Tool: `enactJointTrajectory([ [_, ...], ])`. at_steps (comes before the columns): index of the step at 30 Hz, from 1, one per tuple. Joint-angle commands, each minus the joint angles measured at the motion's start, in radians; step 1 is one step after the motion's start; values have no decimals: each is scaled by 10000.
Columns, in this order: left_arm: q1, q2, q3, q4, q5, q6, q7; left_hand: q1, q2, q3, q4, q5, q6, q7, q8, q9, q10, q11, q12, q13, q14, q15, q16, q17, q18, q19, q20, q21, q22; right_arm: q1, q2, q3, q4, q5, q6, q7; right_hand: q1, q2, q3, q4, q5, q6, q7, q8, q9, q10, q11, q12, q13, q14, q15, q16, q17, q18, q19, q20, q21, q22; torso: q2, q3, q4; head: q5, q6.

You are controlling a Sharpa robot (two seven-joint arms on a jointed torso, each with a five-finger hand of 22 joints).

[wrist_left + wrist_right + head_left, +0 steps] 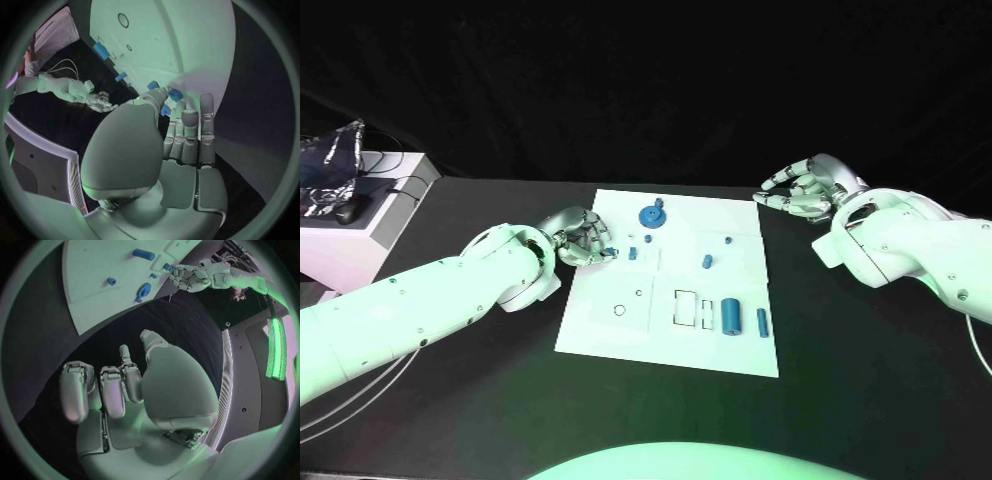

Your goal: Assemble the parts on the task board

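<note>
While the white rectangular task board (625, 335) lies flat in the middle of the black bench (862, 350), I see my left hand (581, 238) at the board's left edge, fingers curled over small blue parts (170, 95) there; I cannot tell whether it grips one. My right hand (800, 190) hovers off the board's far right corner, fingers curled in on nothing. On the board sit a blue round gear-like piece (652, 215) and two upright-lying blue cylinders (733, 314) near its right side.
</note>
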Motion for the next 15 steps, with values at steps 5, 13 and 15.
enactJointTrajectory([
  [5, -11, 66, 5, -50, -707, -78, 89, 114, -27, 138, -17, -74, 460, -68, -149, -401, 195, -78, 182, -43, 521, -74, 512, 676, 144, 108, -13, 163, 113, -10, -11, 0, 23, -175, 90, 131, 8, 7, 64, 9, 48, -59, 6, 61, 14, 8, -36, 19, 1192, 787, -54, -37, 1531, 138, 451, -39, -20, 1635, -3, 8, 7, 9, -33],
  [13, -15, 63, 6, -27, -871, 333, -71, 270, -93, 524, -195, -77, 1185, -325, -355, -982, 210, -383, 829, 198, 858, -324, 1015, 1288, 138, 86, -212, 448, 352, -14, -21, 0, 25, -177, 93, 131, 9, 8, 69, 12, 47, -60, 6, 64, 15, 13, -36, 24, 1197, 788, -55, -35, 1537, 141, 446, -40, -32, 1628, -5, 16, -7, 9, -55],
  [15, -16, 59, 6, -18, -886, 432, -103, 196, -137, 529, -210, -90, 1278, -349, -444, -1103, 145, -406, 1021, 293, 893, -345, 1094, 1382, 135, 54, -233, 485, 396, -15, -25, 0, 26, -177, 93, 130, 9, 8, 69, 12, 47, -60, 6, 64, 15, 13, -36, 24, 1197, 788, -55, -35, 1537, 141, 446, -40, -32, 1628, -6, 11, 0, 5, -65],
])
